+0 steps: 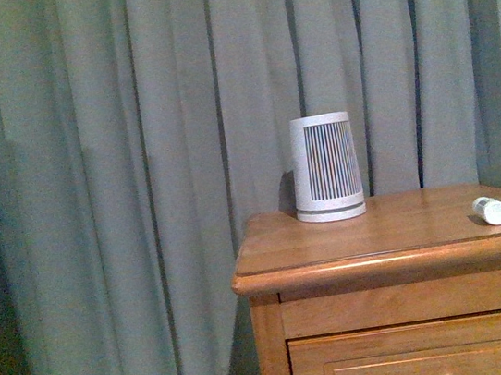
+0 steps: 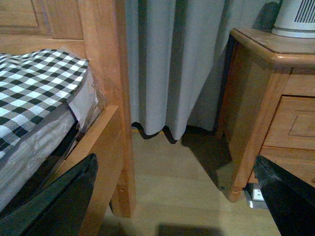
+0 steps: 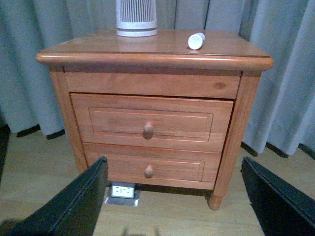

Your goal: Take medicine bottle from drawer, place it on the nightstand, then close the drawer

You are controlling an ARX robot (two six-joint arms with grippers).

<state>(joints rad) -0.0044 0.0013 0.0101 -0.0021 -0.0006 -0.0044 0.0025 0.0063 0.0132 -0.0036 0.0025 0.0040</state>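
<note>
Right hand [image 3: 172,206] wide open, empty, facing nightstand [image 3: 152,54].

In the front view you see the nightstand [image 1: 397,237] only in part: its right side and all below the drawer [image 1: 433,353] top are cut off. The label of the medicine bottle [image 3: 196,41] is too small for you to read anywhere.
</note>
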